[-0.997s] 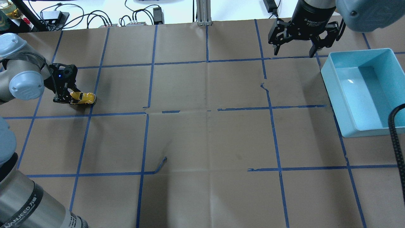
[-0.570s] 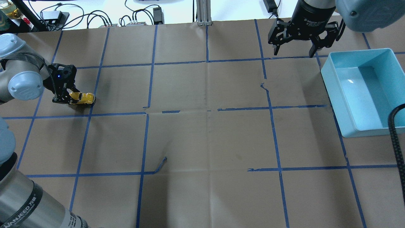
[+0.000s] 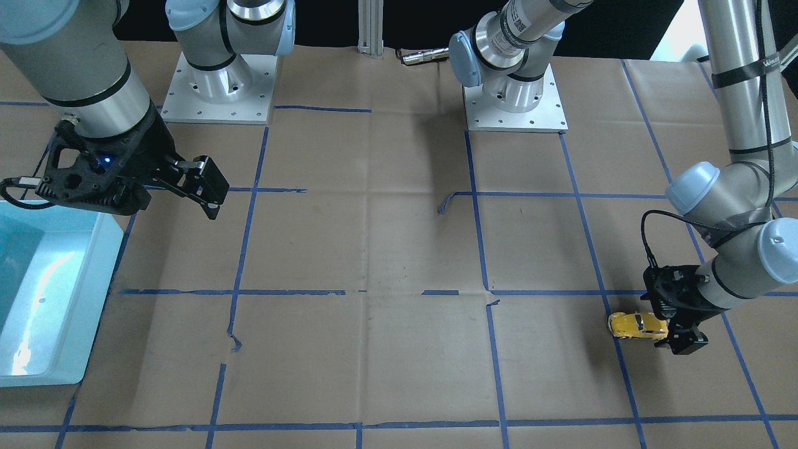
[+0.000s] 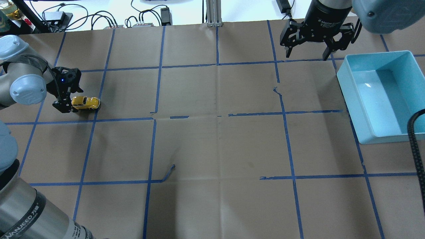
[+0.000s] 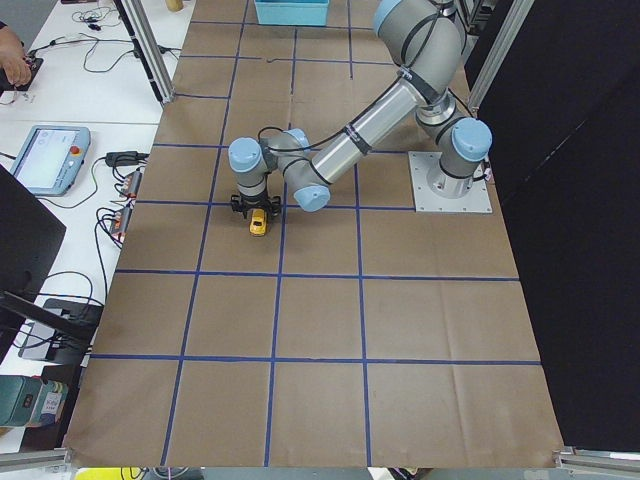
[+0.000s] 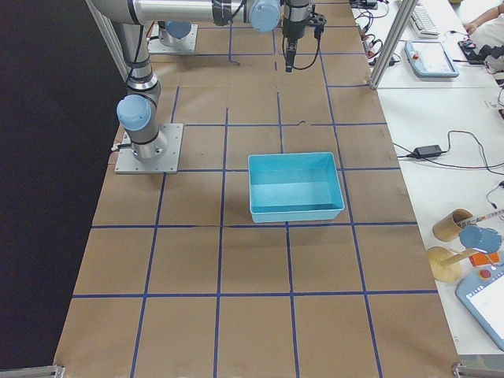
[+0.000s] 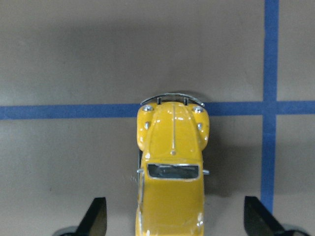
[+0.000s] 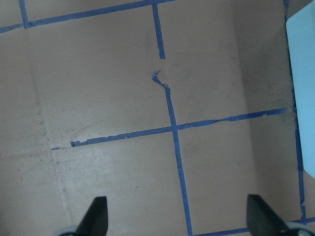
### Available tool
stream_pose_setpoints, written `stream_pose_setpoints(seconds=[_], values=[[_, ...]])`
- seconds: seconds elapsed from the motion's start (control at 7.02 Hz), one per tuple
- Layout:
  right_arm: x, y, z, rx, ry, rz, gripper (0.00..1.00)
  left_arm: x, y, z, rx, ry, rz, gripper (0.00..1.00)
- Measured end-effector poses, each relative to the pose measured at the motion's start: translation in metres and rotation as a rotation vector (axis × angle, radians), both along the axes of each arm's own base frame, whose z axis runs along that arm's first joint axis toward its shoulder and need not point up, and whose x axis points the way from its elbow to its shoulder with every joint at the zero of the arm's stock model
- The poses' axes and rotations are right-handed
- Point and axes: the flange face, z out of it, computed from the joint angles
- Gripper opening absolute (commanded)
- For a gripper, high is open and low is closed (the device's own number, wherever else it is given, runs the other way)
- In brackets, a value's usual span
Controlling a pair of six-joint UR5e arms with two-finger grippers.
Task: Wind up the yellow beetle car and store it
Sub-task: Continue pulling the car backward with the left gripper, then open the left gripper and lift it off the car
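The left gripper (image 7: 176, 216) has let go: its jaws now stand spread on either side of the yellow beetle car (image 4: 85, 102), clear of its flanks, where a second ago they pinched its rear. The car, then held askew with its nose angled down the overhead view, now sits squarer and flat on the desk (image 4: 212, 139). The right gripper (image 4: 307, 54) has drifted slightly toward the desk's far edge.

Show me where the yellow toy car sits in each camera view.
Front-facing: car at lower right.
Overhead: car near the left edge, above mid-height.
Exterior left: car left of centre, upper half.
Exterior right: not in it.
Left wrist: car at bottom centre.
Right wrist: not in it.
Shared landmark: the blue tape line under its front bumper.
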Motion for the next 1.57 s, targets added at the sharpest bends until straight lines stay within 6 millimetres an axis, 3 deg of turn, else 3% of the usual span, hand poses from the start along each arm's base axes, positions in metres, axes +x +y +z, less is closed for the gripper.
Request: stream_pose_setpoints(seconds=[0.28, 0.71, 0.85, 1.14, 1.28, 1.57], values=[[0.0, 0.0, 0.0, -0.001, -0.001, 0.0, 1.0, -0.042, 0.002, 0.025, 0.007, -0.005, 0.067, 1.0], [0.0, 0.0, 0.0, -0.001, -0.001, 0.0, 1.0, -0.172, 0.012, 0.073, 0.043, -0.038, 0.291, 1.0], [0.0, 0.0, 0.0, -0.001, -0.001, 0.0, 1.0, -0.213, 0.023, 0.096, 0.046, -0.045, 0.424, 1.0], [0.0, -0.001, -0.001, 0.0, -0.001, 0.0, 1.0, -0.29, 0.061, 0.161, 0.027, -0.047, 0.79, 1.0], [0.0, -0.001, -0.001, 0.0, -0.001, 0.0, 1.0, -0.319, 0.086, 0.193, 0.017, -0.043, 0.963, 1.0], [0.0, -0.001, -0.001, 0.0, -0.001, 0.0, 1.0, -0.338, 0.116, 0.251, -0.002, -0.026, 1.228, 1.0]])
